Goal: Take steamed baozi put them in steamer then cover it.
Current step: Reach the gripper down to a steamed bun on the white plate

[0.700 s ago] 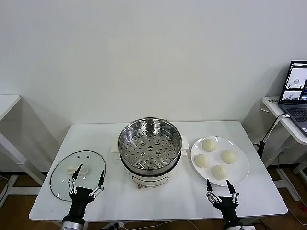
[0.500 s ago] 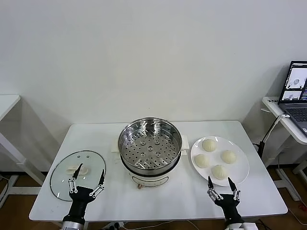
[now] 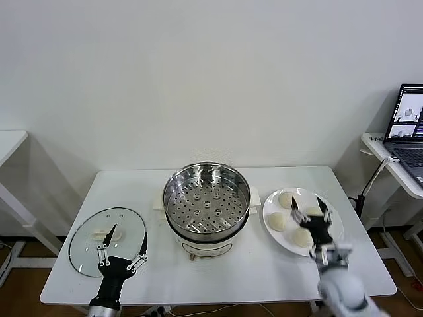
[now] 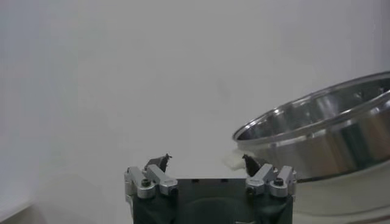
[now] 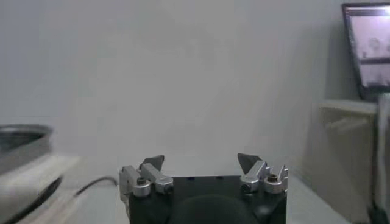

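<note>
The steamer [image 3: 207, 201] stands open at the middle of the white table, its perforated tray bare. Its shiny wall also fills one side of the left wrist view [image 4: 323, 140]. Several steamed baozi [image 3: 288, 198] lie on a white plate [image 3: 334, 243] to its right. My right gripper [image 3: 308, 206] hangs open over the plate, above the baozi and partly hiding one. In its own wrist view the right gripper [image 5: 201, 161] holds nothing. The cover [image 3: 89, 249], a glass lid with a white handle, lies flat at the table's left. My left gripper [image 3: 129, 234] is open at the lid's near right edge, empty in the left wrist view [image 4: 207, 161].
A side desk with an open laptop [image 3: 410, 122] stands to the right of the table, with a cable [image 3: 370, 185] hanging between. Another white table [image 3: 10, 142] is at the far left. A white wall lies behind.
My right gripper has risen from the table's front edge and moved back over the plate of baozi. The left gripper has barely shifted.
</note>
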`<act>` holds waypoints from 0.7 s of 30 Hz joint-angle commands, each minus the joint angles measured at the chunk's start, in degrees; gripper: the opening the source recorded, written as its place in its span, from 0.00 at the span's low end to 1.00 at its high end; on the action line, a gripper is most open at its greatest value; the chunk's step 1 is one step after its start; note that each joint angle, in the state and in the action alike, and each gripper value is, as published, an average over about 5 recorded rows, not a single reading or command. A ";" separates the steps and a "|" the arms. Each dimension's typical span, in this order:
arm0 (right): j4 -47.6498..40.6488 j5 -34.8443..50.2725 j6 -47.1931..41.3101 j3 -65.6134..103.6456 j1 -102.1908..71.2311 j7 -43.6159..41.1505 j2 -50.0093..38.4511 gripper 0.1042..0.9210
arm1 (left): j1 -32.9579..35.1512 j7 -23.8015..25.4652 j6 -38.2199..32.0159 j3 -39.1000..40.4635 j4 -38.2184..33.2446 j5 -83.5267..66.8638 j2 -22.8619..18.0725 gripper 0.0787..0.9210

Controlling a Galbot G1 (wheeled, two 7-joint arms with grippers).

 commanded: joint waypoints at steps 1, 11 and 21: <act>-19.79 8.34 -3.28 -16.96 26.79 -12.97 -8.55 0.88 | 0.11 0.02 -0.09 0.24 -0.42 0.13 -0.18 0.88; -30.51 -8.16 -7.66 -44.44 50.69 -57.20 -16.89 0.88 | 0.22 0.02 -0.08 0.57 -0.93 0.14 -0.43 0.88; -39.51 -33.02 -3.92 -55.87 61.77 -77.51 -11.17 0.88 | 1.02 0.01 -0.08 0.10 -1.36 0.13 -0.80 0.88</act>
